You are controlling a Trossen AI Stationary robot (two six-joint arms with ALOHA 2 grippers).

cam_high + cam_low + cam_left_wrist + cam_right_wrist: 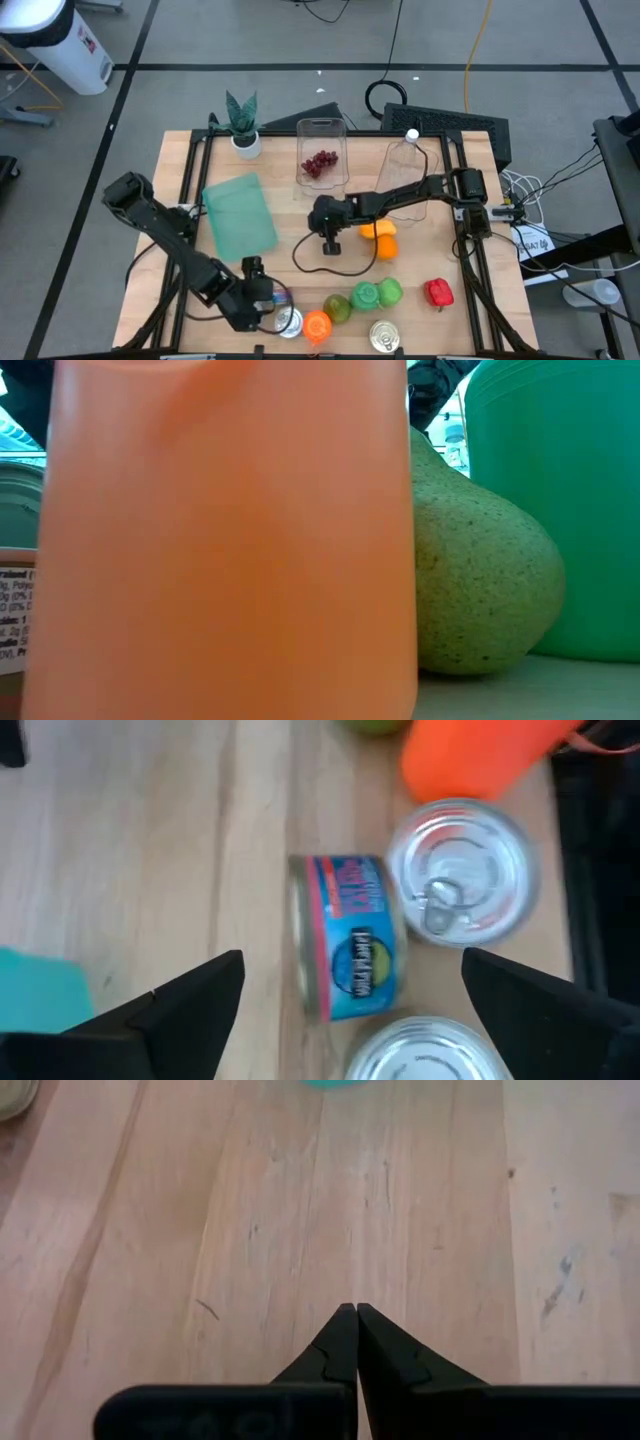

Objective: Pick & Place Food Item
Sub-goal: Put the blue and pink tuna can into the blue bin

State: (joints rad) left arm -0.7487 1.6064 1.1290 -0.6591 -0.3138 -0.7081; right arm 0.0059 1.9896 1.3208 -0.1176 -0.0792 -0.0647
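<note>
Your left gripper (350,985) stood with fingers wide apart over a blue-labelled can (350,950) lying on its side on the wooden bench (180,170), just beside two upright cans. Your right gripper (356,1312) hung with fingers together over bare wood mid-bench. You had grey tiled floor (200,40) around the bench.

It looks like a robot lab: a wooden table (180,170) on a taped floor (560,40), cables (480,40) around.
</note>
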